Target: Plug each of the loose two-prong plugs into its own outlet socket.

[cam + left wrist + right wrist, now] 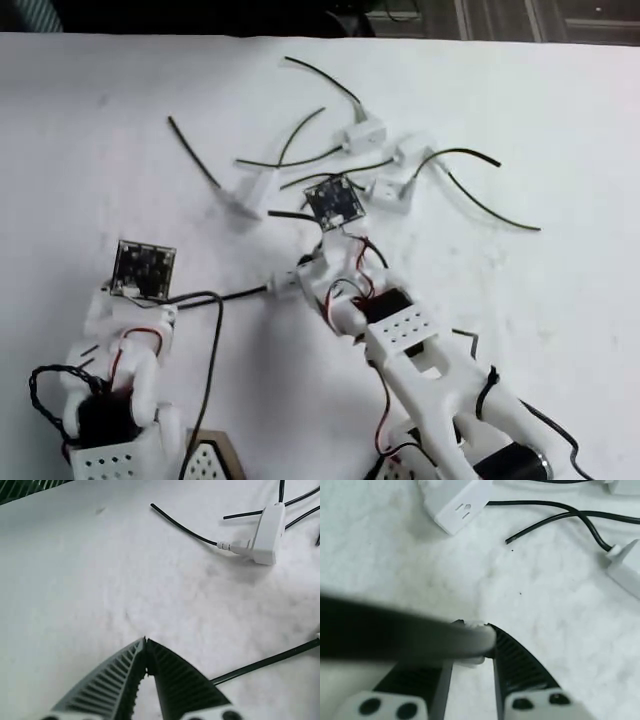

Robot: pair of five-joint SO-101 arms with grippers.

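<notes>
Step in hand: by my reading, carrying the held plug to a socket and lining it up for insertion.
Right hand (474, 630): clamped on a white plastic plug (471, 640), gripped across its body, with its thick black cable (380, 630) trailing off sideways.
Plug position: near the white rectangular outlet socket block (457, 507) but apart from it. Its prongs are hidden, so I cannot tell which way they face.
Socket block: lies flat on the white tabletop (560, 120), its two-slot face turned towards the right hand.
Left hand (146, 649): fingers together, holding nothing, low over the tabletop and well apart from the socket block.
Doing it well: turn the plug until its prongs run parallel to the two slots. Approach square to the slotted face, then push straight along the block's length.
Brace: the block looks light and unanchored and will probably slide, so the left hand could pin it from behind.
Hazard: a loose black cable end (507, 541) lies just beside the socket block. Keep the approach clear of it, and keep the trailing cable slack.
</notes>
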